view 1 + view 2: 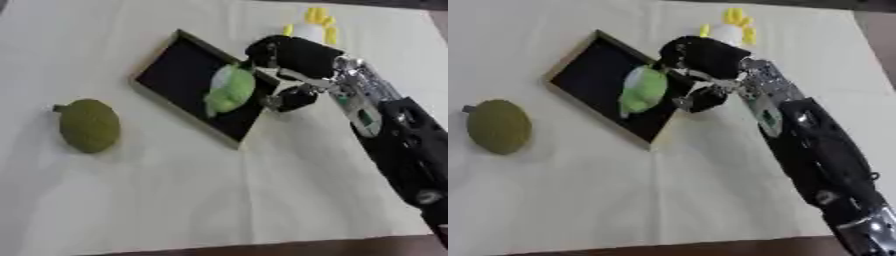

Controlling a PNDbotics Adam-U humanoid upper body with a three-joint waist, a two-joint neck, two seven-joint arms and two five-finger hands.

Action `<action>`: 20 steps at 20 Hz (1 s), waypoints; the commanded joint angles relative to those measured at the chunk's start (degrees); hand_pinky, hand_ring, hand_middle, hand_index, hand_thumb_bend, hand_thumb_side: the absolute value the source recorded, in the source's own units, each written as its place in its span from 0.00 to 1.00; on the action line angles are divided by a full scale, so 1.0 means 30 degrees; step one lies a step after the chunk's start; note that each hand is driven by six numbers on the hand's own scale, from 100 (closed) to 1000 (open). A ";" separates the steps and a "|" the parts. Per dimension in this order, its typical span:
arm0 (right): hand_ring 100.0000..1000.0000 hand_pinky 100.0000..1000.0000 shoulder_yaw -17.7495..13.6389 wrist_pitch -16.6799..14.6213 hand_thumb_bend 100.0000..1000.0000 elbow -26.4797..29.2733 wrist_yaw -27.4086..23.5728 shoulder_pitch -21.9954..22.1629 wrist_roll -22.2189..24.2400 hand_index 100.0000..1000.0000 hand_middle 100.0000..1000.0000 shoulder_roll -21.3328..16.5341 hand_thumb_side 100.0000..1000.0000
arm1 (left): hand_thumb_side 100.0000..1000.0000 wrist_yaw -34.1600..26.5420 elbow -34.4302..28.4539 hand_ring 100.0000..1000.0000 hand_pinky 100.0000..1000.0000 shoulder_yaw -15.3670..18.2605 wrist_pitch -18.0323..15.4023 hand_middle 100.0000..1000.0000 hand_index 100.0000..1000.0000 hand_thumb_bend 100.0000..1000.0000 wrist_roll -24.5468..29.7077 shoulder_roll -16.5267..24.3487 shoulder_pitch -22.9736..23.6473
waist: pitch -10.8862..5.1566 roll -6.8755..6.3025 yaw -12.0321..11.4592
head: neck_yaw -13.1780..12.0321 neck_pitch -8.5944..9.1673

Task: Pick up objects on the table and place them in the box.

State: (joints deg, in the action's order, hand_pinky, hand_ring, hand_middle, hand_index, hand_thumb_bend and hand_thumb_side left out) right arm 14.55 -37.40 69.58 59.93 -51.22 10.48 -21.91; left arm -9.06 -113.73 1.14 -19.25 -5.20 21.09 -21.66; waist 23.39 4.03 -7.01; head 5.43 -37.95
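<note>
My right hand (293, 62) reaches in from the lower right of the frame to the upper centre, where it hangs over the near right edge of the box (175, 62). The fingers and thumb are open beside a pale green, rounded soft object (229, 90), which sits partly white at its upper end. That green object has been let go over the black inside of the box, toward its right half; I cannot tell whether it already touches the box floor.

The box is a shallow, dark-lined tray with a tan rim, lying askew on the cream tablecloth (219, 200), one corner pointing to the upper left of the frame and another to the lower centre.

At the left of the frame, well apart from the box, a round olive-green fruit-like object (88, 125) with a short dark stem lies on the cloth. At the top of the frame, just behind my hand, a white and yellow toy (730, 29) shows, its lower part hidden by my fingers.

My forearm (815, 150), black with silver joints near the wrist, crosses the right side of the frame. A small pale panel shows on the wrist; nothing on it can be read. No brand, label or lettering is legible on the box, the objects or the cloth.

My left hand shows in neither view.
</note>
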 commanded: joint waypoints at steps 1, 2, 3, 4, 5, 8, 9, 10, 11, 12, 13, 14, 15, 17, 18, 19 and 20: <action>1.00 0.91 0.0046 -0.0511 0.00 0.0132 0.0386 -0.0060 0.0488 0.93 0.77 -0.0186 0.21 | 0.63 -0.0092 -0.0287 0.76 0.69 -0.0038 0.0012 0.72 0.78 0.00 0.0075 0.0076 -0.0188 | -0.0337 -0.0077 0.0001 | 0.0039 0.0225; 1.00 0.94 -0.0004 -0.0574 0.03 0.0280 0.0413 -0.0038 0.0648 0.94 0.80 -0.0208 0.22 | 0.63 -0.0099 -0.0287 0.76 0.69 -0.0038 0.0013 0.72 0.78 0.00 0.0078 0.0074 -0.0191 | -0.0347 -0.0085 0.0009 | 0.0033 0.0229; 1.00 0.94 -0.0060 -0.0595 0.05 0.0482 0.0456 -0.0019 0.0771 0.95 0.80 -0.0243 0.22 | 0.63 -0.0106 -0.0287 0.76 0.69 -0.0037 0.0016 0.72 0.78 0.00 0.0079 0.0071 -0.0194 | -0.0360 -0.0092 0.0017 | 0.0029 0.0236; 1.00 0.94 -0.0115 -0.0587 0.12 0.0701 0.0460 0.0003 0.0853 0.95 0.80 -0.0285 0.24 | 0.63 -0.0113 -0.0287 0.76 0.69 -0.0039 0.0015 0.72 0.78 0.00 0.0084 0.0068 -0.0201 | -0.0376 -0.0097 0.0029 | 0.0026 0.0249; 1.00 0.95 -0.0170 -0.0540 0.13 0.0946 0.0422 0.0037 0.0909 0.95 0.80 -0.0325 0.24 | 0.63 -0.0119 -0.0287 0.76 0.69 -0.0044 0.0018 0.72 0.78 0.00 0.0093 0.0064 -0.0201 | -0.0391 -0.0101 0.0040 | 0.0019 0.0256; 1.00 0.96 -0.0307 -0.0348 0.16 0.1908 -0.0194 0.0165 0.1030 0.96 0.80 -0.0444 0.24 | 0.63 -0.0134 -0.0287 0.76 0.69 -0.0046 0.0031 0.72 0.78 0.00 0.0109 0.0055 -0.0192 | -0.0447 -0.0106 0.0076 | -0.0015 0.0297; 1.00 0.96 -0.0352 -0.0261 0.15 0.2257 -0.0575 0.0197 0.1133 0.96 0.80 -0.0479 0.24 | 0.63 -0.0141 -0.0287 0.76 0.69 -0.0047 0.0036 0.72 0.78 0.00 0.0111 0.0052 -0.0194 | -0.0467 -0.0108 0.0087 | -0.0022 0.0318; 1.00 0.97 -0.0394 -0.0164 0.14 0.2617 -0.1005 0.0222 0.1280 0.96 0.79 -0.0507 0.22 | 0.63 -0.0144 -0.0287 0.76 0.69 -0.0051 0.0038 0.72 0.78 0.00 0.0119 0.0049 -0.0197 | -0.0483 -0.0114 0.0094 | -0.0023 0.0339; 1.00 0.97 -0.0444 -0.0050 0.14 0.3021 -0.1490 0.0246 0.1467 0.96 0.79 -0.0537 0.21 | 0.63 -0.0145 -0.0287 0.76 0.69 -0.0056 0.0041 0.72 0.78 0.00 0.0132 0.0048 -0.0197 | -0.0497 -0.0120 0.0100 | -0.0020 0.0353; 1.00 0.97 -0.0500 0.0074 0.13 0.3430 -0.1978 0.0262 0.1690 0.96 0.79 -0.0567 0.19 | 0.63 -0.0146 -0.0287 0.76 0.69 -0.0057 0.0046 0.72 0.78 0.00 0.0142 0.0046 -0.0195 | -0.0510 -0.0127 0.0105 | -0.0016 0.0352; 1.00 0.97 -0.0569 0.0208 0.13 0.3851 -0.2465 0.0281 0.1943 0.96 0.79 -0.0606 0.18 | 0.63 -0.0147 -0.0287 0.76 0.69 -0.0056 0.0053 0.72 0.78 0.00 0.0151 0.0046 -0.0192 | -0.0523 -0.0133 0.0111 | -0.0017 0.0346; 1.00 0.97 -0.0656 0.0354 0.12 0.4243 -0.2935 0.0303 0.2205 0.95 0.79 -0.0649 0.16 | 0.63 -0.0149 -0.0287 0.76 0.69 -0.0057 0.0057 0.72 0.78 0.00 0.0160 0.0046 -0.0189 | -0.0537 -0.0137 0.0118 | -0.0023 0.0337; 1.00 0.97 -0.0760 0.0508 0.11 0.4605 -0.3394 0.0335 0.2460 0.95 0.78 -0.0698 0.15 | 0.63 -0.0153 -0.0287 0.76 0.69 -0.0059 0.0065 0.72 0.78 0.00 0.0168 0.0042 -0.0184 | -0.0553 -0.0139 0.0127 | -0.0038 0.0321; 1.00 0.97 -0.1029 0.0834 0.09 0.5269 -0.4338 0.0406 0.2869 0.95 0.78 -0.0830 0.11 | 0.63 -0.0159 -0.0287 0.76 0.69 -0.0063 0.0076 0.72 0.78 0.00 0.0187 0.0035 -0.0181 | -0.0578 -0.0140 0.0152 | -0.0085 0.0297; 1.00 0.97 -0.1196 0.0998 0.08 0.5598 -0.4809 0.0436 0.3030 0.95 0.78 -0.0935 0.08 | 0.63 -0.0160 -0.0287 0.76 0.70 -0.0063 0.0084 0.72 0.78 0.00 0.0194 0.0035 -0.0177 | -0.0589 -0.0141 0.0166 | -0.0122 0.0269; 1.00 0.97 -0.1414 0.1177 0.06 0.5977 -0.5257 0.0478 0.3127 0.95 0.77 -0.1067 0.06 | 0.63 -0.0158 -0.0287 0.76 0.69 -0.0060 0.0089 0.72 0.78 0.00 0.0199 0.0037 -0.0170 | -0.0600 -0.0141 0.0176 | -0.0172 0.0228; 1.00 0.97 -0.1636 0.1386 0.03 0.6285 -0.5852 0.0532 0.3248 0.95 0.77 -0.1190 0.02 | 0.63 -0.0156 -0.0287 0.76 0.70 -0.0056 0.0091 0.72 0.78 0.00 0.0201 0.0038 -0.0164 | -0.0609 -0.0138 0.0186 | -0.0234 0.0185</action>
State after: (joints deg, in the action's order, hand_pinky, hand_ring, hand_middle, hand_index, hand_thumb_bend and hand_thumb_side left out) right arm 10.89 -33.82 86.09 44.52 -48.91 19.73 -23.62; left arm -9.34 -113.73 0.85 -18.93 -4.82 20.64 -21.69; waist 23.18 3.98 -6.56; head 4.97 -37.68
